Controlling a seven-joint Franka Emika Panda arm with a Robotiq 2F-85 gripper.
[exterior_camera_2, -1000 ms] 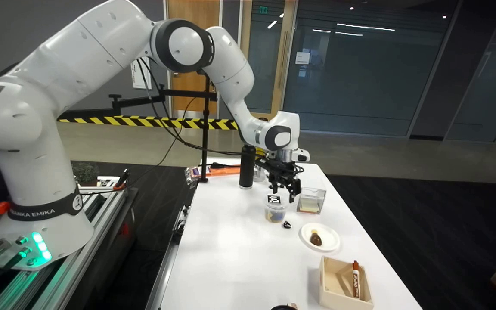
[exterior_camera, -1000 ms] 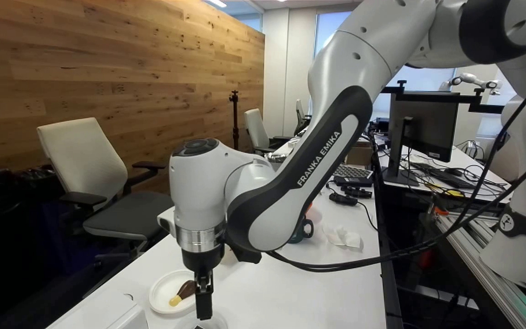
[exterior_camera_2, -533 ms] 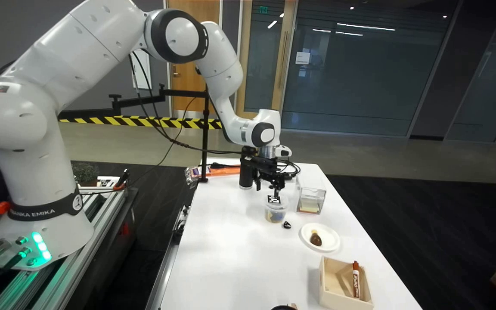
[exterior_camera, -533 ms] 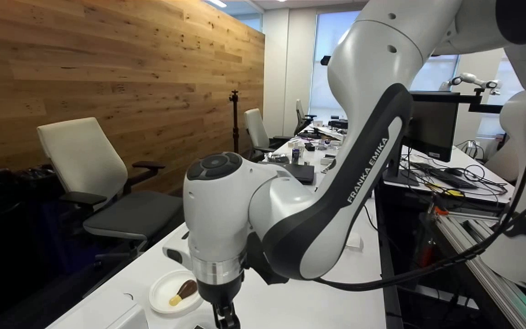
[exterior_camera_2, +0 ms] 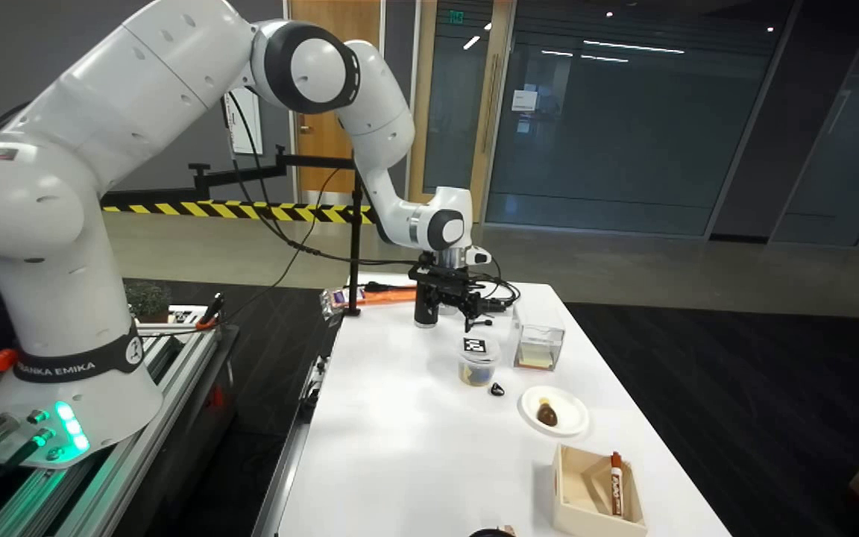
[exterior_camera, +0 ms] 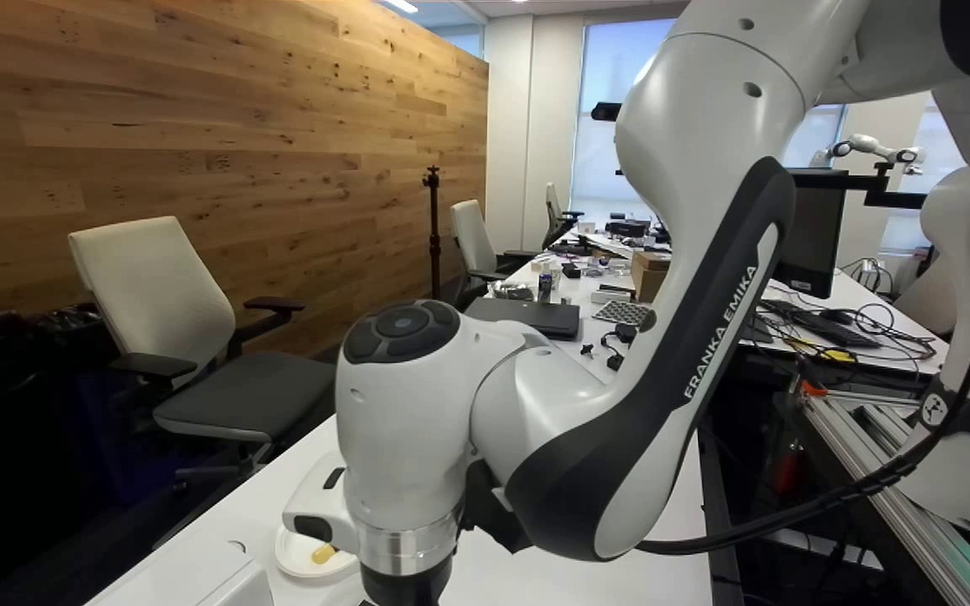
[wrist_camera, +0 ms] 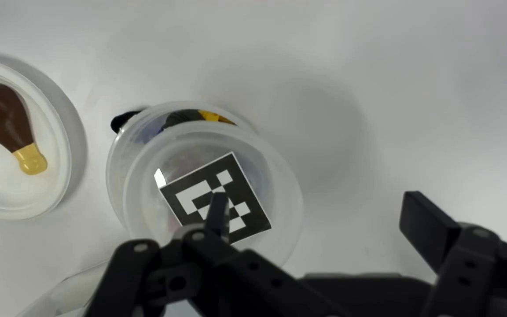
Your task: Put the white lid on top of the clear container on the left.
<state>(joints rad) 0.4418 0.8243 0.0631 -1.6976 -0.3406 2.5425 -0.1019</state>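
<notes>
The white lid (wrist_camera: 200, 176), round and translucent here with a black-and-white square marker, lies over the clear container (wrist_camera: 117, 167) in the wrist view. A crescent of the container, with blue, dark and yellow contents, shows past the lid's upper left; whether the lid is seated cannot be told. In an exterior view the lid (exterior_camera_2: 474, 345) tops the container (exterior_camera_2: 477, 373), both upright on the table. My gripper (wrist_camera: 319, 215) is open, with nothing between its fingers. Its left finger hangs across the marker, the right one over bare table. The gripper (exterior_camera_2: 479, 326) appears just behind the lid.
A white plate (exterior_camera_2: 575, 429) bears a brown lump. A small black piece (exterior_camera_2: 496, 389) lies beside the container. A clear box (exterior_camera_2: 539, 348) with yellow paper stands close by. A black bottle (exterior_camera_2: 426, 309) is behind. Nearer is a tan box (exterior_camera_2: 597, 514) with a red marker pen.
My gripper has shifted away from over the container, to the left in an exterior view, and seems to have turned. It stayed open. The lid and container have not moved.
</notes>
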